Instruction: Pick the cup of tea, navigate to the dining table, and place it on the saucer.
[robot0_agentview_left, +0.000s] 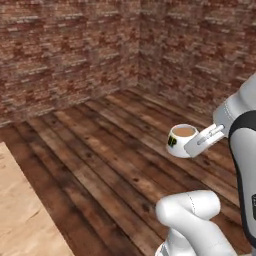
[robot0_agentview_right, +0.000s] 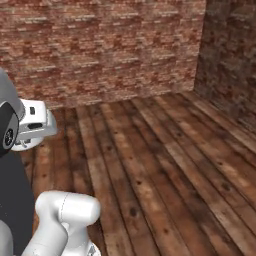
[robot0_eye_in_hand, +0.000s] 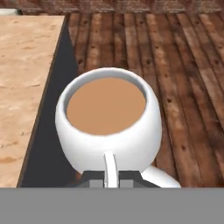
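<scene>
The cup of tea is a rounded white mug with a black patch and light brown liquid inside. It hangs upright in the air above the plank floor. My gripper is shut on its handle from the right. In the hand view the cup of tea sits right in front of my gripper, whose fingers pinch the thin white handle. The saucer is out of view. A light wood-grain top lies to the left, below the cup; I cannot tell whether it is the dining table.
Dark wooden floor planks stretch ahead to red brick walls that meet in a corner. The light wood top's corner shows at lower left. My white arm rises at the bottom.
</scene>
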